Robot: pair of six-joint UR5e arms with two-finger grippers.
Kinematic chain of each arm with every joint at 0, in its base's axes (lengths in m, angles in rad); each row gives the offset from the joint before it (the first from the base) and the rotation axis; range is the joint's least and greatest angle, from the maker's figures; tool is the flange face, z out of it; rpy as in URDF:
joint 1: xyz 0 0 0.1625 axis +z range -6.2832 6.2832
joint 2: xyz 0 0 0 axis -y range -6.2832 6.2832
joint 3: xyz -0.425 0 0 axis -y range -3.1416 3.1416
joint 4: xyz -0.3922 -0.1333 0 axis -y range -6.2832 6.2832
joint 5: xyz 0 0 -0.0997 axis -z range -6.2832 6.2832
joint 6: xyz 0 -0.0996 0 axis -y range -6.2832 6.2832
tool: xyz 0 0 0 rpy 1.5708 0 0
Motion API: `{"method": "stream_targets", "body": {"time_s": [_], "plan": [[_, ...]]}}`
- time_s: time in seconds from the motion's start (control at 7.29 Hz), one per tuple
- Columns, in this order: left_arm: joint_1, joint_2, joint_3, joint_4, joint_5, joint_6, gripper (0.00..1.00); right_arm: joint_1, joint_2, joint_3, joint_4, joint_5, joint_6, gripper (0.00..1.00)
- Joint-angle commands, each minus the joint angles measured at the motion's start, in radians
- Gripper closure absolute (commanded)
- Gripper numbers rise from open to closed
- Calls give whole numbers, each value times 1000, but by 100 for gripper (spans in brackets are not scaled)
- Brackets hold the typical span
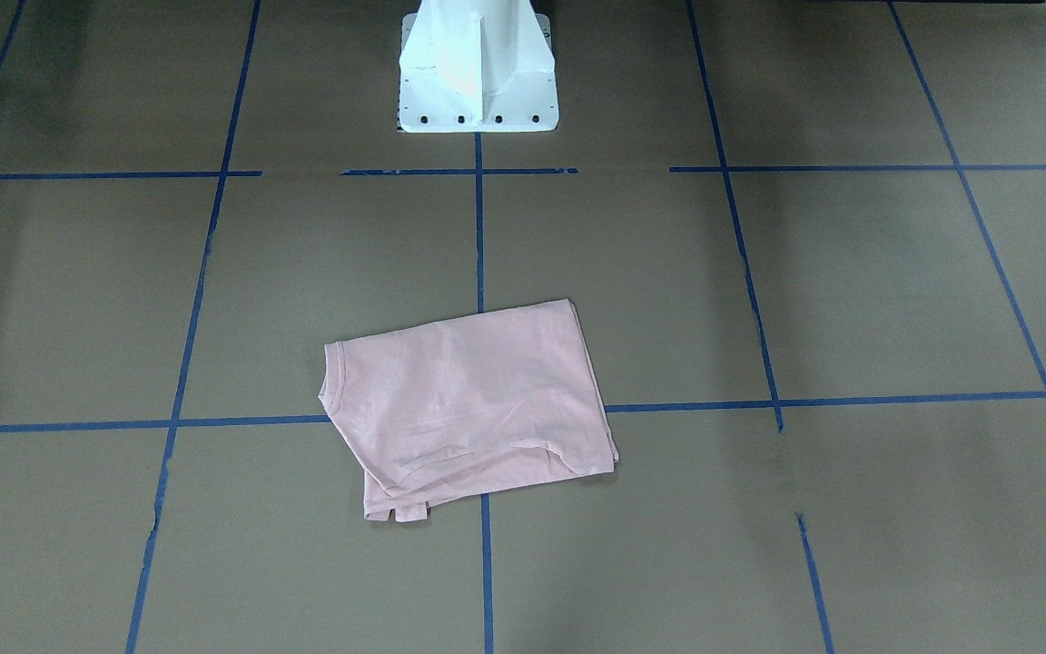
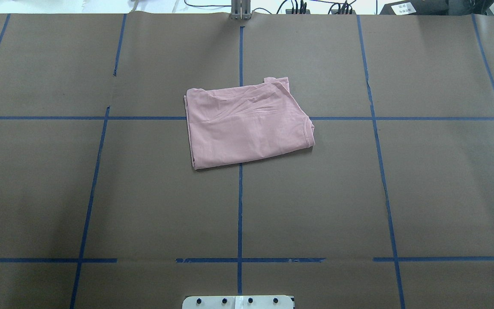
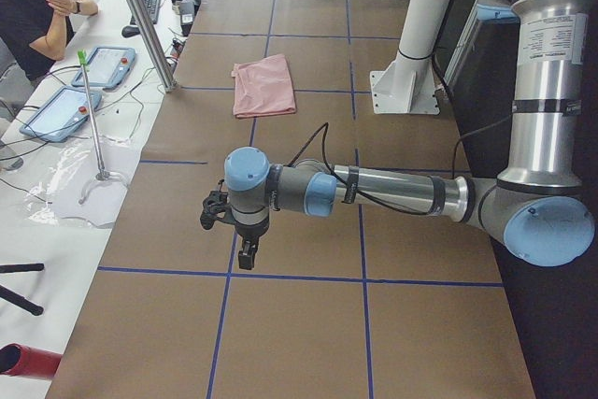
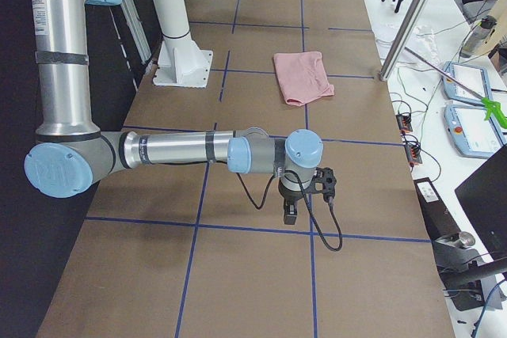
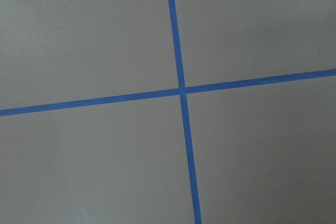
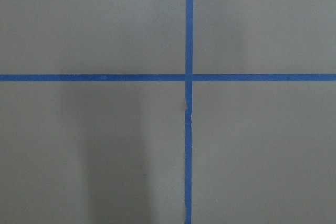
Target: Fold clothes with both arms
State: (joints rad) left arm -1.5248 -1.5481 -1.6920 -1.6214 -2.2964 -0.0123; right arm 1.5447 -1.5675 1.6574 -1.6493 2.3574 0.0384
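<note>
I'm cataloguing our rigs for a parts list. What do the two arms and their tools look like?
Both the left arm and right arm are silver tubes with grey joints, round light blue caps and black bands. A black cable loops along each forearm. The left tool and right tool are small and black. The left arm bears a white printed label.

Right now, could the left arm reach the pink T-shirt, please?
Probably yes. The T-shirt lies folded mid-table with nothing on or around it, and only bare table separates it from the left hand, which hangs above the table toward the left end.
</note>
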Motion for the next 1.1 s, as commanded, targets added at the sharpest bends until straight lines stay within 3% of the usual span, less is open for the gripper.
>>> {"method": "stream_targets", "body": {"time_s": [0.0, 0.96], "plan": [[0, -1, 0, 0, 0, 0, 0, 0, 0, 5, -1, -4, 0, 0], [0, 0, -12, 2, 0, 0, 0, 0, 1, 4, 3, -3, -2, 0]]}}
